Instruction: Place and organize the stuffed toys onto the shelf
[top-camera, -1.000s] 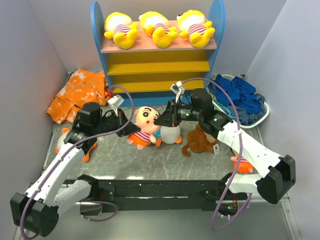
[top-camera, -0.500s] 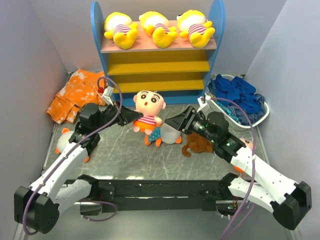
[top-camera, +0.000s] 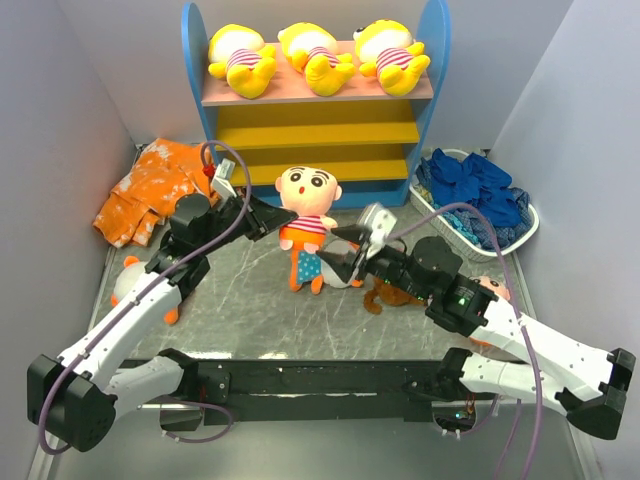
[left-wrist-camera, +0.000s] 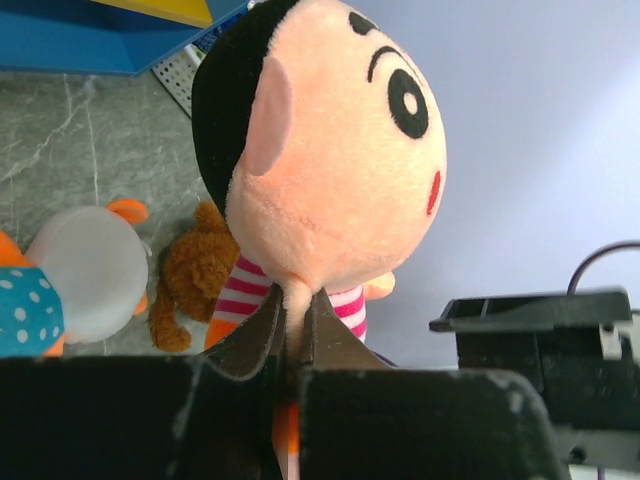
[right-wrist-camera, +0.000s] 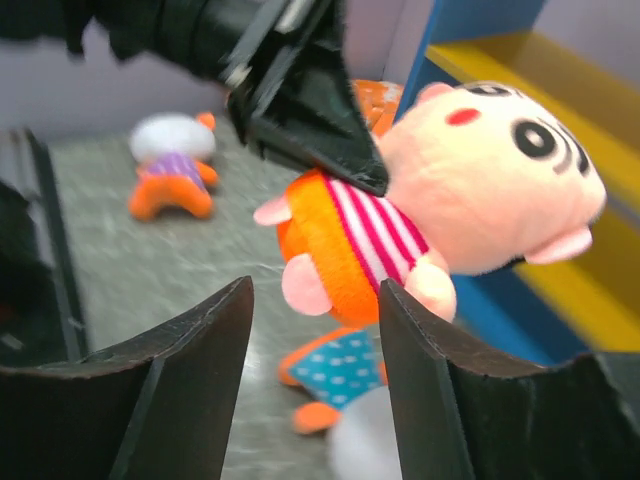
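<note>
Three yellow dolls (top-camera: 318, 55) are already lined up on the pink top board of the shelf (top-camera: 318, 135), so I'd say we're mid-task and busy with toy number four. The left pincer (top-camera: 278, 221) is clamped shut on the striped-shirt doll (top-camera: 305, 195), pinching it by the arm at the shoulder and holding it up off the counter (top-camera: 250, 310), just in front of the shelf's lowest boards. The right pincer (top-camera: 338, 255) is roughly half open with nothing in it, its jaws either side of the doll's orange belly but not touching as far as I can tell. Next I'd guess the left arm has to hand the doll over to the right one, which can then put it onto one of the bare yellow boards. That looks fiddly: the slots are low and the doll's round peach head is big and floppy compared to its little body. Everything's soft fuzzy plush, while the shelf is hard flat panels with rounded blue sides. Waiting on the grey marbled counter are a dotted-shirt doll (top-camera: 308, 268), a brown monkey (left-wrist-camera: 190, 285) and a purple-striped one (right-wrist-camera: 172, 170) off to the left.
</note>
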